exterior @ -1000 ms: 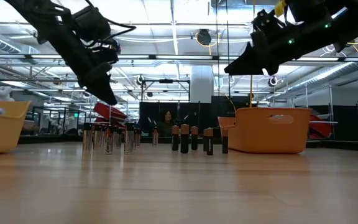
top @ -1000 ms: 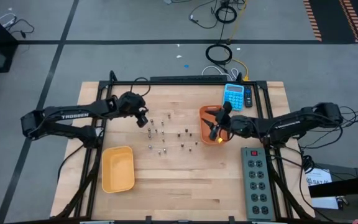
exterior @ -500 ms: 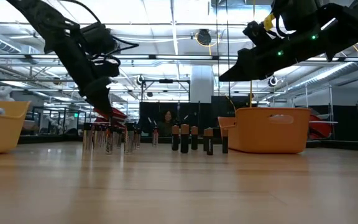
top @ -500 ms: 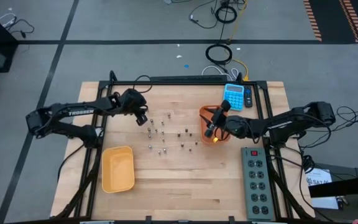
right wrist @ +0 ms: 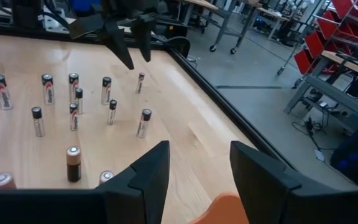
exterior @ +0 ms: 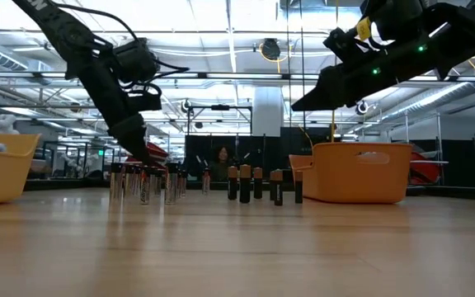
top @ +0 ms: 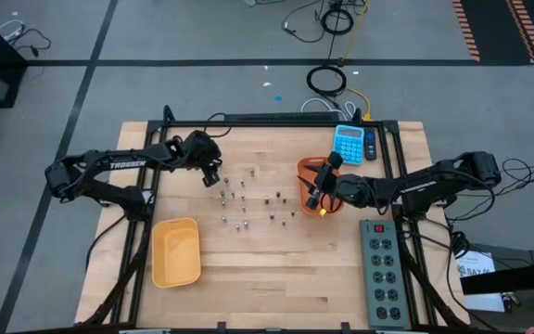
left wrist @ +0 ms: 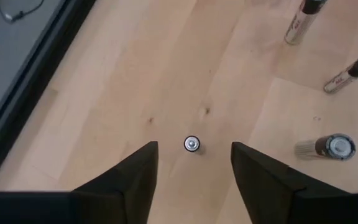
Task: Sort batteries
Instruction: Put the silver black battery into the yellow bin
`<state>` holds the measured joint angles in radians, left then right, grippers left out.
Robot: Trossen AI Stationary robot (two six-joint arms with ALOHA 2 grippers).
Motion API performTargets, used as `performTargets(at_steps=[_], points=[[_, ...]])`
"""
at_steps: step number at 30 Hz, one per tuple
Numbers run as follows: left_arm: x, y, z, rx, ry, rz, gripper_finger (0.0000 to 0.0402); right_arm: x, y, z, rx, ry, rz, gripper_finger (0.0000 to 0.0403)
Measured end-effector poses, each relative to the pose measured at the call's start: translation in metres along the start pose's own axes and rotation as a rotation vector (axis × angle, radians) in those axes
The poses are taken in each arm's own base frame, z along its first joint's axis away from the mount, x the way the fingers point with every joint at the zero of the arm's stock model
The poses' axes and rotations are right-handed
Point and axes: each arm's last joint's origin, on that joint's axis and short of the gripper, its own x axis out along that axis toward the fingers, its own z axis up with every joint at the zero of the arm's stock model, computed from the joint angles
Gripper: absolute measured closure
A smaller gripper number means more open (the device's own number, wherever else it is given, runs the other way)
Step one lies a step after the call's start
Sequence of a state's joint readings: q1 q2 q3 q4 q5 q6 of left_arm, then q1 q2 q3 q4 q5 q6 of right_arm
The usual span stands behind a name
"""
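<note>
The left tool (left wrist: 193, 163) is hanging open over a lone battery (left wrist: 192, 144) standing toward the desk's far-left, needing a straight descent to grip it, while the open right tool (right wrist: 194, 165) is waiting above the orange bin (top: 308, 169).

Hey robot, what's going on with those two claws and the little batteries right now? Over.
Left claw open, poised above one upright battery. Right claw open, empty, over the orange bin. Other batteries standing mid-table. Nothing blocking.
</note>
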<state>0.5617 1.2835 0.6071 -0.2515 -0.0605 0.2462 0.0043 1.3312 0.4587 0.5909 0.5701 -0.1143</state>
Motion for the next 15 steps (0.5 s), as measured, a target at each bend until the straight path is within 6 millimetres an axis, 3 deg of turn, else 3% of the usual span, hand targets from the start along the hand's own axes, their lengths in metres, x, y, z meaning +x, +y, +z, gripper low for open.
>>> performTargets(at_steps=[9,15], points=[[0.001,0.0,0.001,-0.005,-0.009,-0.003,0.0169,0.0,0.0,-0.001,-0.01,0.006,0.0,0.0243],[0.013,-0.001,0.002,-0.056,-0.009,-0.017,0.0168,0.0,0.0,-0.001,-0.012,0.01,0.005,0.0243]])
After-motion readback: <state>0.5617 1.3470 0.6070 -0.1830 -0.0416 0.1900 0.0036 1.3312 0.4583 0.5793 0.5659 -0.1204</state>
